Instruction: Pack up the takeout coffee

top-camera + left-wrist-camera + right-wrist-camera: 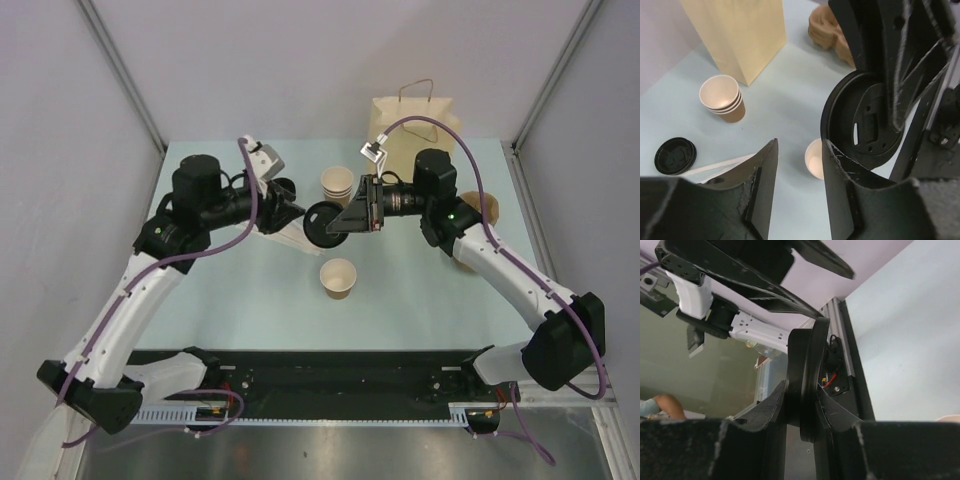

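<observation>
- At the centre of the surface [250, 300]: one lidless takeout coffee cup [338, 278], upright, clear of both hands.
- Right hand [802, 400]: clamped on one black lid [320, 226], held on edge above the surface, just beyond the cup.
- Left hand [800, 146]: fingers spread, nothing between them, facing the held lid.
- Far side: one upright paper bag [412, 125]; one stack of three cups [337, 185]; one brown moulded carrier [827, 27].
- A small stack of black lids [675, 155] lies flat on the surface.

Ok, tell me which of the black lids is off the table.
The upright lid, pinched on edge in the right arm's jaws. The other lids lie stacked on the table near the stacked cups.
</observation>
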Robot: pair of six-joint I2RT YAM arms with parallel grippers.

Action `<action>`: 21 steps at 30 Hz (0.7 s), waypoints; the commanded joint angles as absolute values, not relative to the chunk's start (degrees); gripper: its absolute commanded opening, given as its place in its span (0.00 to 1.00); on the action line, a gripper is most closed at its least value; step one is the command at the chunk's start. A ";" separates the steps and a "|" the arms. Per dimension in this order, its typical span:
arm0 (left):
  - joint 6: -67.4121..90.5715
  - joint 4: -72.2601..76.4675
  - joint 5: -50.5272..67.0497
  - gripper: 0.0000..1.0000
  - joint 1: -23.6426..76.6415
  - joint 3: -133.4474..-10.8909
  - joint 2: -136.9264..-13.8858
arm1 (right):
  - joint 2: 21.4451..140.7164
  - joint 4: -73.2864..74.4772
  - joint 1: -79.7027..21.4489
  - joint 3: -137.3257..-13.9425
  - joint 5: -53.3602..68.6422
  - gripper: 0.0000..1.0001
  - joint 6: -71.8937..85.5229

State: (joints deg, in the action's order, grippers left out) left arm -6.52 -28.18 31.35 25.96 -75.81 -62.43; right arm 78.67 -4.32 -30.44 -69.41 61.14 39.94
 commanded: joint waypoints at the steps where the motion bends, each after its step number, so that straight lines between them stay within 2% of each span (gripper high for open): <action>1: -12.56 -35.41 29.18 0.44 29.35 -80.94 -64.33 | 78.84 -9.58 -30.94 -69.08 62.84 0.06 43.51; 5: -12.75 -36.04 28.83 0.40 29.44 -81.91 -64.51 | 78.66 -9.14 -30.85 -68.56 62.40 0.06 43.33; 10: -8.97 -34.63 29.53 0.39 29.36 -82.79 -64.07 | 78.31 -6.95 -30.24 -68.20 60.56 0.05 41.75; 14: -8.00 -36.47 35.06 0.38 29.71 -86.21 -66.27 | 77.87 -5.27 -29.79 -68.12 58.89 0.05 40.87; 21: -10.98 -39.55 33.84 0.37 32.87 -89.38 -70.05 | 77.70 -5.18 -29.44 -68.03 57.13 0.06 41.31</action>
